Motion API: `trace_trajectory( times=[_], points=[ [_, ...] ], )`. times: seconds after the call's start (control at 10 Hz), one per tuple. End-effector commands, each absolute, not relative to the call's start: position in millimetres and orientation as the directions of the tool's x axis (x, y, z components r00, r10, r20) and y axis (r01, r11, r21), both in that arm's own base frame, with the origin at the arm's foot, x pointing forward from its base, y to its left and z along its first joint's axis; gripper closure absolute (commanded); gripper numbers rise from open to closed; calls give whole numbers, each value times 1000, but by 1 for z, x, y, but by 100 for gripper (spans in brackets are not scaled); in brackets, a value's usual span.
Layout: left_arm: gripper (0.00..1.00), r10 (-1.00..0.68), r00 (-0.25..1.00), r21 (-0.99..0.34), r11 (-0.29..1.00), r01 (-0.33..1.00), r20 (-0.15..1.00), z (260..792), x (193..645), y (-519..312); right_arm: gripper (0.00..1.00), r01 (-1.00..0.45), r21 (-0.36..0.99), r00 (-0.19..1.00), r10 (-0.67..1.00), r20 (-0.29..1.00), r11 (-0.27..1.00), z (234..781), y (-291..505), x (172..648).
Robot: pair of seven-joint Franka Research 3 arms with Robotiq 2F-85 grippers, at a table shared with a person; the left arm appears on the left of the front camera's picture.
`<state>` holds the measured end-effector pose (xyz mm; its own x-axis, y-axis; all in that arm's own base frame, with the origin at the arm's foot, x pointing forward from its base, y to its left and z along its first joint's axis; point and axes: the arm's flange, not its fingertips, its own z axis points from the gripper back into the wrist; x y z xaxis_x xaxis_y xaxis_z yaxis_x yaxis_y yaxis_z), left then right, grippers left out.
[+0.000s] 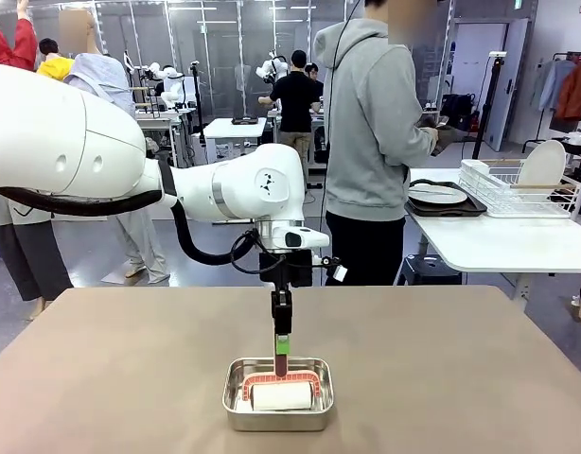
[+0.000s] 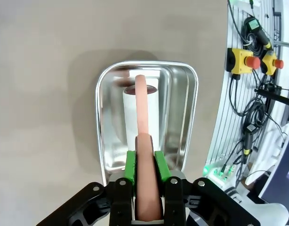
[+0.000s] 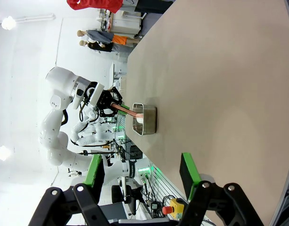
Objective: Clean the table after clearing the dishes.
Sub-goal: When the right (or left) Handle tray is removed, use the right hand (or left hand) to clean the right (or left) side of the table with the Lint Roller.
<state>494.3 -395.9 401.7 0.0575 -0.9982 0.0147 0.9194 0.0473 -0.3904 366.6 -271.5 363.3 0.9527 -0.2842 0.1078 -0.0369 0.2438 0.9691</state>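
Front view looks level across the surface (image 1: 101, 378) from the robot's side; left wrist view stares straight down, close over the steel pan (image 2: 182, 117); right wrist view, rolled sideways, sits farther off, sharing that pan with both.

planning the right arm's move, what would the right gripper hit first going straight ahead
Probably the pan, in line with the open right gripper near the table edge, where the left gripper holds the roller. Height is unclear; it might pass over.

Robot lab: emergency-stop boxes (image 2: 250, 61), cabling (image 2: 242, 101).
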Motion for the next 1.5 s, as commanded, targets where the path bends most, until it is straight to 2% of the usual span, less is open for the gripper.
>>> trace_trajectory(
  times=[0.0, 0.1, 0.2, 0.3, 0.5, 0.6, 0.7, 0.8, 0.9, 1.1, 1.2, 1.3, 1.4],
  points=[
    [100, -997, 66, -400, 50, 915, 26, 423, 483, -387, 19, -33, 969, 955, -278, 102, 243, 367, -269, 363],
    [87, -996, 88, -393, 72, 917, 23, 438, 480, -384, 19, -33, 969, 955, -278, 102, 243, 367, -269, 363],
    [87, -983, 183, -367, 169, 915, 4, 465, 474, -374, 19, -33, 969, 955, -278, 102, 243, 367, -269, 363],
    [87, -953, 300, -333, 270, 903, 41, 498, 469, -354, 19, -33, 969, 955, -278, 102, 243, 367, -269, 363],
    [87, -860, 478, -264, 426, 865, 178, 539, 443, -287, 19, -33, 969, 955, -278, 102, 243, 367, -269, 363],
    [87, -748, 617, -297, 548, 782, 245, 543, 429, -239, 19, -33, 969, 955, -278, 102, 243, 367, -269, 363],
    [87, -601, 756, -341, 676, 653, 258, 536, 423, -194, 19, -33, 969, 955, -278, 102, 243, 367, -269, 363],
    [87, -398, 889, -402, 793, 458, 228, 522, 422, -152, 19, -33, 969, 955, -278, 102, 243, 367, -269, 363],
    [87, -265, 942, -428, 841, 331, 207, 506, 423, -121, 19, -33, 969, 955, -278, 102, 243, 367, -269, 363],
    [87, -130, 976, -474, 858, 200, 176, 479, 430, -96, 19, -33, 969, 955, -278, 102, 243, 367, -269, 363],
    [87, -138, 969, -469, 855, 220, 204, 475, 434, -101, 19, -33, 969, 955, -278, 102, 243, 367, -269, 363],
    [87, -222, 964, -445, 856, 263, 143, 479, 427, -71, 19, -33, 969, 955, -278, 102, 243, 367, -269, 363],
    [87, -222, 964, -445, 856, 263, 143, 479, 427, -71, 19, -33, 969, 955, -278, 102, 243, 367, -269, 363]
  ],
)
